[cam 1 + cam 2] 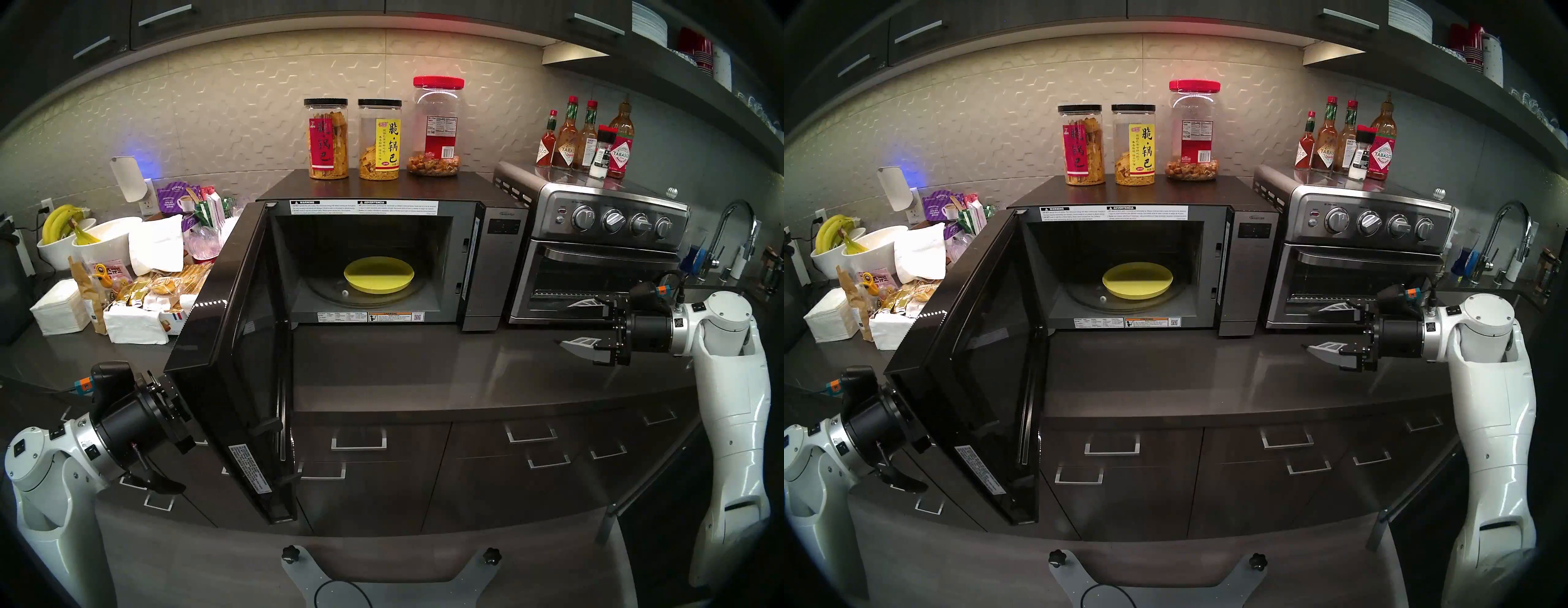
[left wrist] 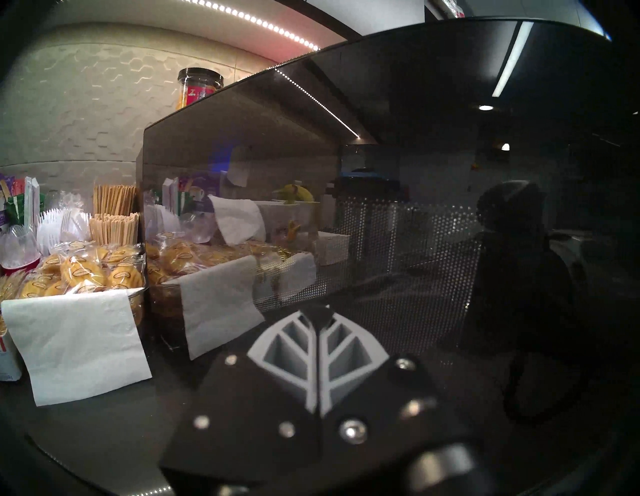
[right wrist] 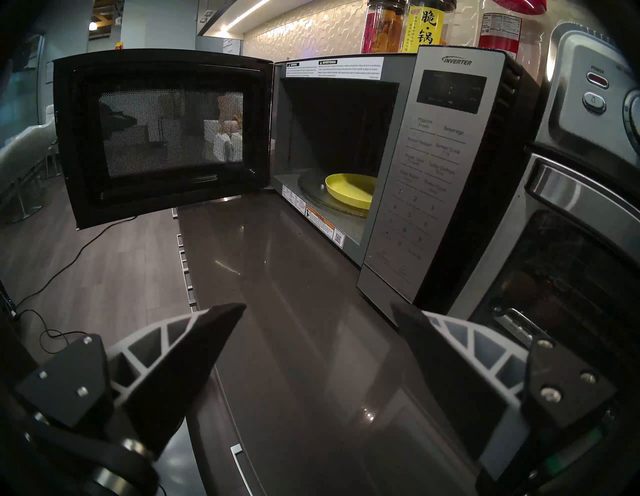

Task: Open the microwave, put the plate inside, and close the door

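Observation:
The microwave [image 1: 492, 271] stands on the counter with its door [image 1: 237, 339] swung wide to the left, out past the counter's front edge. Inside, the yellow plate [image 1: 379, 276] lies flat on the glass turntable, also seen as the plate [image 3: 349, 188] in the right wrist view. My left gripper [image 2: 317, 311] is shut with nothing in it, its tips right at the door's [image 2: 415, 173] outer glass; whether they touch I cannot tell. In the head views the door hides these fingers. My right gripper [image 1: 566, 323] hovers open and empty over the counter, in front of the toaster oven.
A steel toaster oven [image 1: 594, 263] with sauce bottles [image 1: 585, 140] on top stands right of the microwave. Three snack jars [image 1: 379, 140] sit on the microwave. Snack packets, napkins [image 1: 135, 325] and banana bowls [image 1: 63, 242] crowd the counter's left. A faucet [image 1: 734, 237] stands far right.

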Robot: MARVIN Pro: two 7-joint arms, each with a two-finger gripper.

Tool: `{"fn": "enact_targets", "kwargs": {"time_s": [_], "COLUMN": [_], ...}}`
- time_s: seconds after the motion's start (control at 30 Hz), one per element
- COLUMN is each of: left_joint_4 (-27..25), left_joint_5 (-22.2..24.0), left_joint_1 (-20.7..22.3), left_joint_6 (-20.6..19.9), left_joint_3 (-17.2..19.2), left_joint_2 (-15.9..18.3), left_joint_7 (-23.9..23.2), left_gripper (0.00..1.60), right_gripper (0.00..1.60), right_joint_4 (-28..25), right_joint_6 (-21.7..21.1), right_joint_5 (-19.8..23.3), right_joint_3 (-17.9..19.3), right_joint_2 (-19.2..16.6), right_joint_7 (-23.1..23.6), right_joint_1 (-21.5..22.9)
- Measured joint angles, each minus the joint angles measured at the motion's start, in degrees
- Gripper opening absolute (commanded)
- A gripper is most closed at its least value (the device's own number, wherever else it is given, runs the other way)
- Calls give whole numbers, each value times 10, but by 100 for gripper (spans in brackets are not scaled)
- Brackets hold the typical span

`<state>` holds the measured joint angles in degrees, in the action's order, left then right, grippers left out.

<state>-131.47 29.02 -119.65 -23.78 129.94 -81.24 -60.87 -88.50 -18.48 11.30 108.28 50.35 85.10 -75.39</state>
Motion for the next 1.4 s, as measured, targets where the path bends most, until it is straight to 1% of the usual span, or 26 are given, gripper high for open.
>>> {"fn": "enact_targets", "kwargs": {"time_s": [0.23,0.97,1.07,1.13,1.4], "left_joint_4": [-3,-4,-4,-4,2], "left_joint_5": [-8,-56,-63,-73,-104], "left_joint_1": [9,40,45,54,81], "left_joint_6": [-7,-11,-12,-16,-27], "left_joint_3": [-18,-77,-88,-107,-157], "left_joint_2": [0,-8,-10,-11,-17], "left_joint_7": [12,55,63,74,111], "left_gripper": [0,0,0,0,0], "right_gripper": [160,160,160,160,160], "right_joint_4": [0,0,0,0,0], "right_joint_6": [0,0,0,0,0], "right_joint_5": [0,1,1,1,1], "right_joint_3": [0,0,0,0,0], "right_joint_2": [0,-1,-1,-1,-1], "right_joint_7": [0,0,0,0,0], "right_joint_1": [0,0,0,0,0]}}
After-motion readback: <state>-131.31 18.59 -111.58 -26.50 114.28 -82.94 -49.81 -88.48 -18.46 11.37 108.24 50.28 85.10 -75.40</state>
